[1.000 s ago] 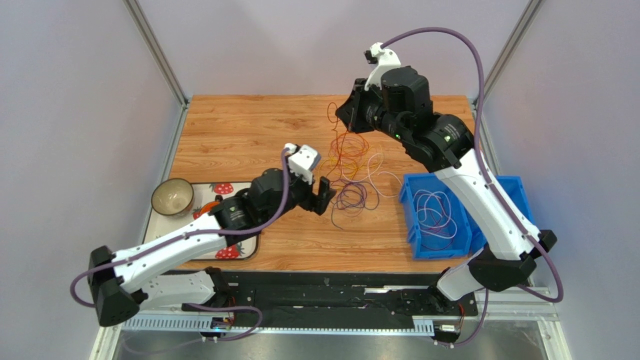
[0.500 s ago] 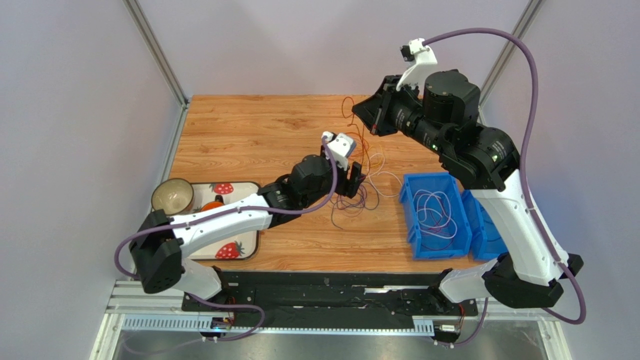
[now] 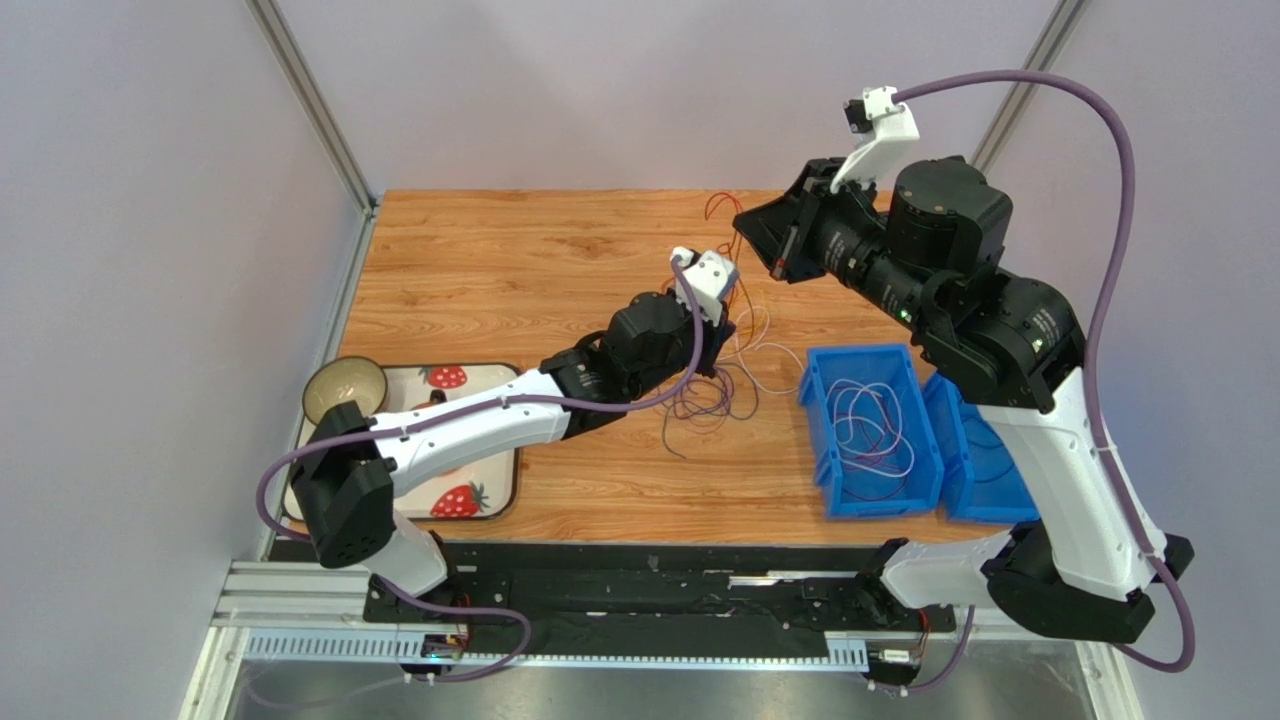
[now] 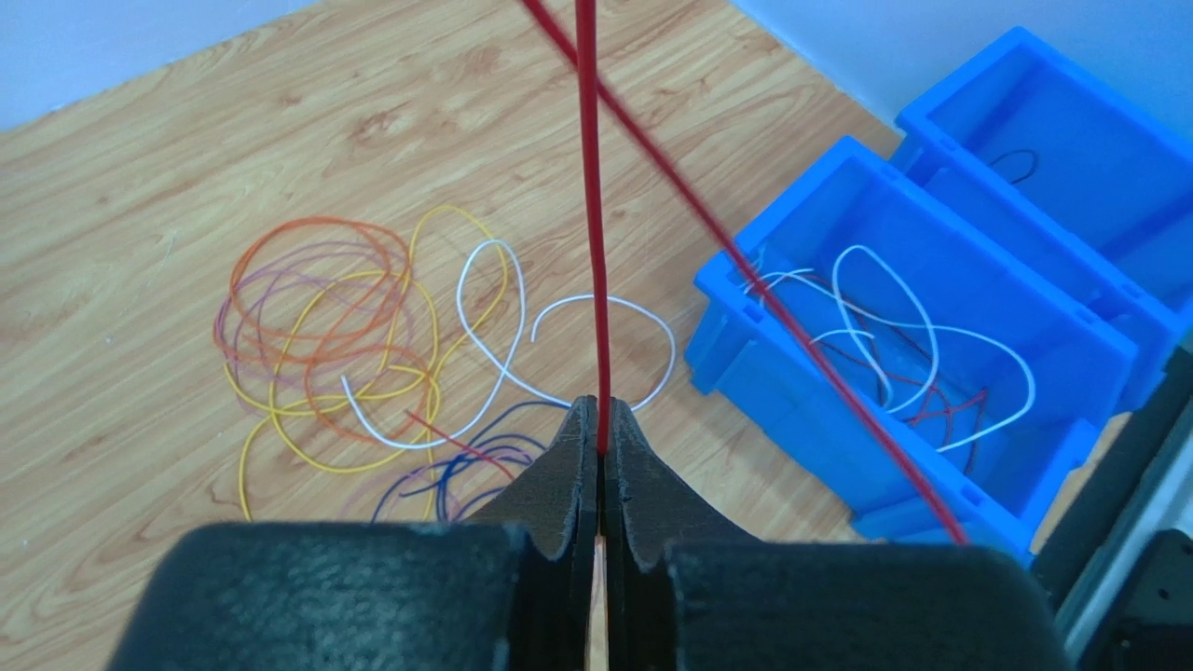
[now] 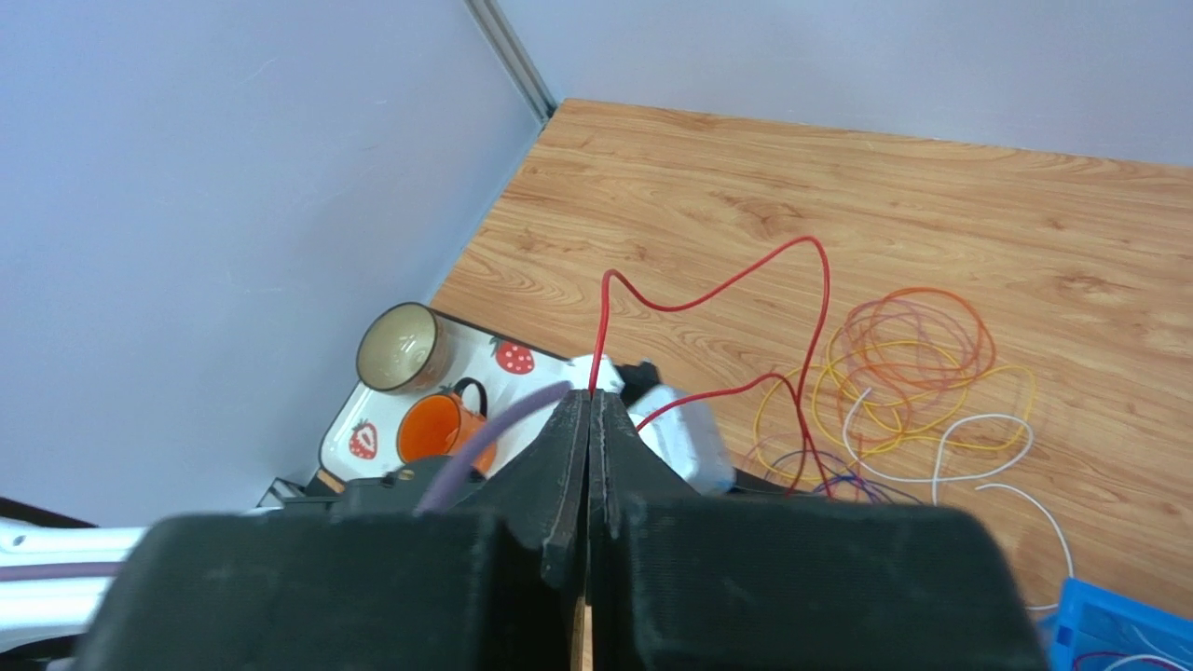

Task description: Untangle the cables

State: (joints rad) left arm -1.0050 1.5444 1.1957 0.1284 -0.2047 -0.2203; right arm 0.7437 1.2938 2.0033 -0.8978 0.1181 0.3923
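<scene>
Red cable (image 4: 590, 210) spans left gripper (image 4: 600, 427) and right gripper (image 5: 590, 406); both jaws clamped on it.

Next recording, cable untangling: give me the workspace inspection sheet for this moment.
Surface: wooden table.
Job's things: red cable strung between both grippers above the pile of orange, yellow, white and purple loops; white loops lie in the blue bin.
Clutter: strawberry tray with bowl and orange mug.
Grippers: left gripper and right gripper both shut on the red cable.
Cables: purple hose loops along each arm.
Surroundings: plain walls, metal frame posts; nothing else seen.
</scene>
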